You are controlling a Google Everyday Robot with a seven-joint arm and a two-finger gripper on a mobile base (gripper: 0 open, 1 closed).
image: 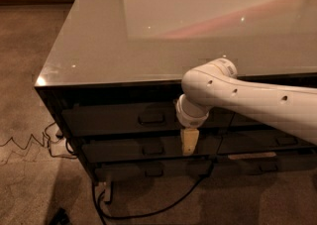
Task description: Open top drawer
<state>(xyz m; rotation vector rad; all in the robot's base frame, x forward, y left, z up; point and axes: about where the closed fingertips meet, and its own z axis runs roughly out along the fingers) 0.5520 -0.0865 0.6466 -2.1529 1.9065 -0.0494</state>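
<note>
Camera view: your white arm (247,101) reaches in from the right. The gripper (189,142) points down, its tan fingers (189,138) spread apart and empty, just right of and below the small bar handle (151,117) of the wide, dark, glossy top drawer (106,120), which sits shut under the glossy grey counter (94,45).

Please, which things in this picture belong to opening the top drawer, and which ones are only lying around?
Belong to the job:
- top drawer, looks shut
- its handle
- gripper, hanging in front of the drawer fronts, lower than that handle and to the right of it in the picture

Only lying around:
- lower drawer
- black cable on the carpet
- glossy cabinet top
</note>
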